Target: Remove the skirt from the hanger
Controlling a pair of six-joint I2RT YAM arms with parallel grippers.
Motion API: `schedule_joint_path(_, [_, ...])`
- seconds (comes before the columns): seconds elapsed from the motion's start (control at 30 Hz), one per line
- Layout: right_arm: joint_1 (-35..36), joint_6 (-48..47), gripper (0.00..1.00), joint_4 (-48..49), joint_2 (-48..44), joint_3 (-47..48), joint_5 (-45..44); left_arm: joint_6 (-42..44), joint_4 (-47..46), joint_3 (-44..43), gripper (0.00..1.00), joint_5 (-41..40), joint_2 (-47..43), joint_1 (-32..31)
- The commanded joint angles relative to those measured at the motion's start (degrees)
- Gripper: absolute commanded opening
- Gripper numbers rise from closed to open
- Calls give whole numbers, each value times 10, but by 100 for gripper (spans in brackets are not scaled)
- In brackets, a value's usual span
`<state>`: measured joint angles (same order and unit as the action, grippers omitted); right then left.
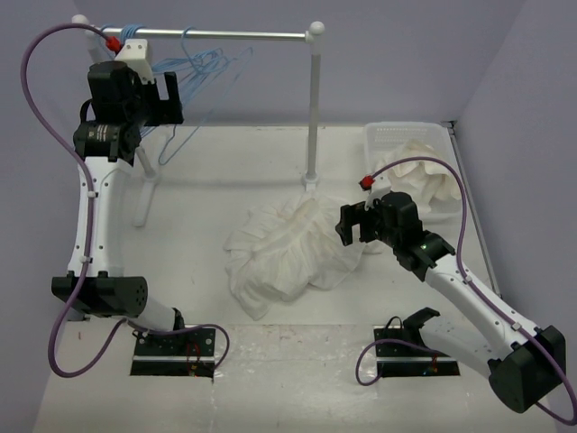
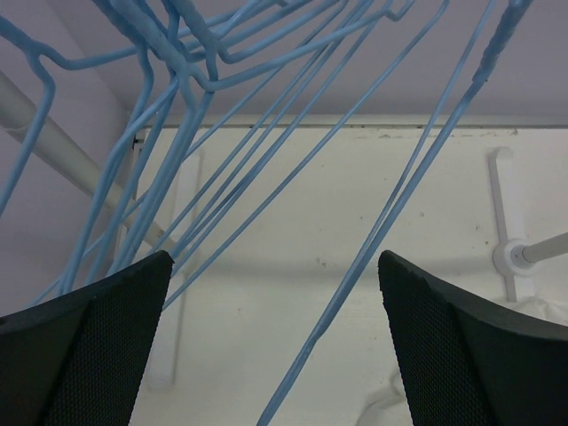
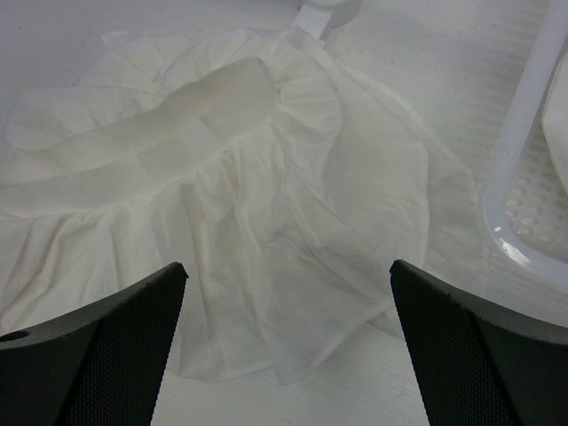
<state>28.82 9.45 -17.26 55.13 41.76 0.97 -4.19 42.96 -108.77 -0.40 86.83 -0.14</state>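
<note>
Below the right claw [image 3: 288,275], wide open and empty, skirt [image 3: 222,195] lies loose on desk [image 1: 207,180]; left claw [image 2: 275,266], likewise open and empty, straddles hanger [image 2: 383,238]: best back out straight, no snagging

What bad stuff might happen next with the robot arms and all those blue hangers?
1. The left gripper is open with one blue hanger running between its fingers, right beside the other hangers bunched on the rail. Moving away, it might snag them and pull some down.
2. The right gripper hangs open over the skirt, which lies on the table. Dropping lower, it might catch the thin fabric and drag it.
</note>
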Motion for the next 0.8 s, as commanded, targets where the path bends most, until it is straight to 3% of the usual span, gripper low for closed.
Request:
schedule_joint_path(0.0, [0,2,99,2,2,13,-8,31,-5,-35,100,7,-18,1])
schedule_joint_path(0.27, [0,1,99,0,5,14,-9,38,-3,-53,100,9,-2,1])
schedule_joint_path(0.5, [0,0,99,-4,6,17,-9,89,-7,-69,100,13,16,42])
schedule_joint_path(0.77, [0,-1,99,-8,13,22,-21,103,-16,-55,98,91,31,59])
